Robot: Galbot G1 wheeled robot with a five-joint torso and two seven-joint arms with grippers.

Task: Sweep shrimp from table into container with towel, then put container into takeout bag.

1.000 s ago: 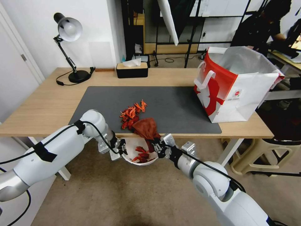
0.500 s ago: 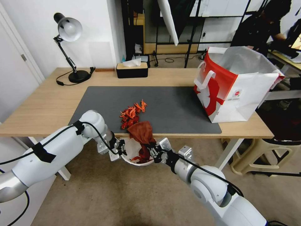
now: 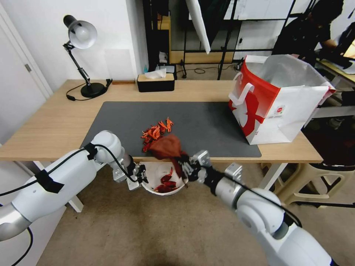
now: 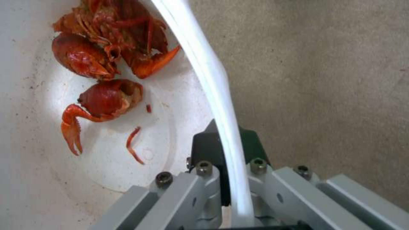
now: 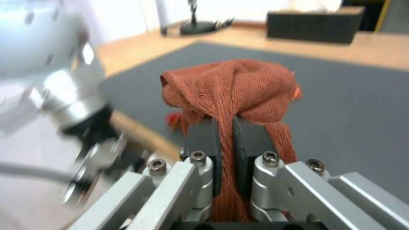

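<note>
While the container (image 3: 162, 178) is held below the worktop (image 3: 48, 125) edge by the left gripper (image 4: 228, 179), clamped on its rim, shrimp (image 4: 102, 99) inside are seen from the left wrist; the towel (image 5: 232, 86) is pinched in the closed right gripper (image 5: 226, 140); more shrimp (image 3: 157, 132) lie on the mat (image 3: 207, 122).

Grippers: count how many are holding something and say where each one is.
2. The left gripper is clamped on the rim of the container, below the table edge. The right gripper pinches the towel at that edge, by the shrimp.
</note>
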